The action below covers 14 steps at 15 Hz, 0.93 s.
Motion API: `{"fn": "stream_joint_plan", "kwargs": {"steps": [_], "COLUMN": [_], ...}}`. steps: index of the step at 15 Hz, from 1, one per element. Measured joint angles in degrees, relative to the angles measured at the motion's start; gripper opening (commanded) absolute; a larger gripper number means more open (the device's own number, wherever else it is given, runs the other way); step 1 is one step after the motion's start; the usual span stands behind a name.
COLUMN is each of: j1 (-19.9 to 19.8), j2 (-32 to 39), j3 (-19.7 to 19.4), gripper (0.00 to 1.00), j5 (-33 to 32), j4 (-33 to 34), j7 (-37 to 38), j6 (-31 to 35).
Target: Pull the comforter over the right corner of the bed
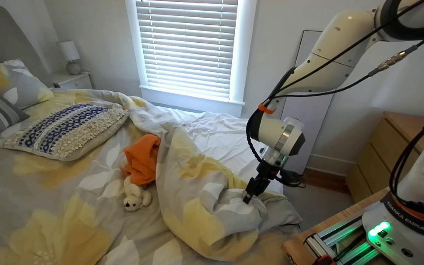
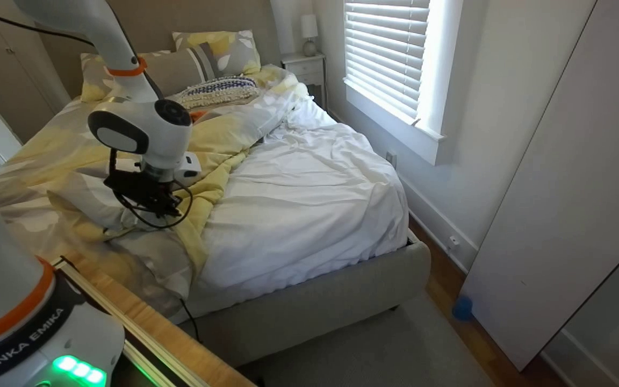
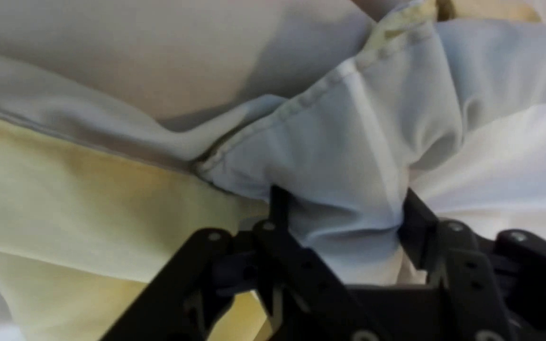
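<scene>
The comforter [image 1: 193, 209] lies heaped and doubled back on itself near the foot of the bed, a seamed edge of it right at my pincer [image 3: 344, 203]. In the wrist view a grey fold sits between the fingers, which stand apart with cloth against at least one of them; whether they are squeezing it I can't tell. Before I move I'd confirm the pinch and want the seam inside it, since a thin top layer will likely slip out. The right corner of the bed [image 2: 387, 220] is bare in an exterior view, showing only white sheet [image 2: 293, 188], so I judge the covering not yet done. I'd lift just enough to clear the sheet, draw slowly toward that corner on the window [image 2: 384, 59] side, carry the seam past the mattress edge, then let go. The bulk will probably drag, so short pulls should serve me better than one long haul. The plush toy [image 1: 134, 191] and orange cloth [image 1: 142, 162] lie beside the fold and could get caught up. On the robot base [image 1: 414, 239] I read FRANKA EMIKA in both exterior views; nothing else legible shows.
</scene>
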Motion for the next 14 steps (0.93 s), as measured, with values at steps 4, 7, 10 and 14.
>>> {"fn": "stream_joint_plan", "kwargs": {"steps": [4,7,10,14], "j1": [0.6,1.2,3.6,16.3], "j2": [0.8,-1.0,-5.1,-12.3], "j3": [0.2,0.1,-1.3,-15.2], "gripper": [0.01,0.01,0.03,0.03], "j5": [-1.5,-8.5,-20.2,-39.7], "j4": [1.4,1.2,0.0,-2.9], "j7": [4.1,13.5,25.4,41.8], "j6": [0.0,0.2,3.7,4.7]}}
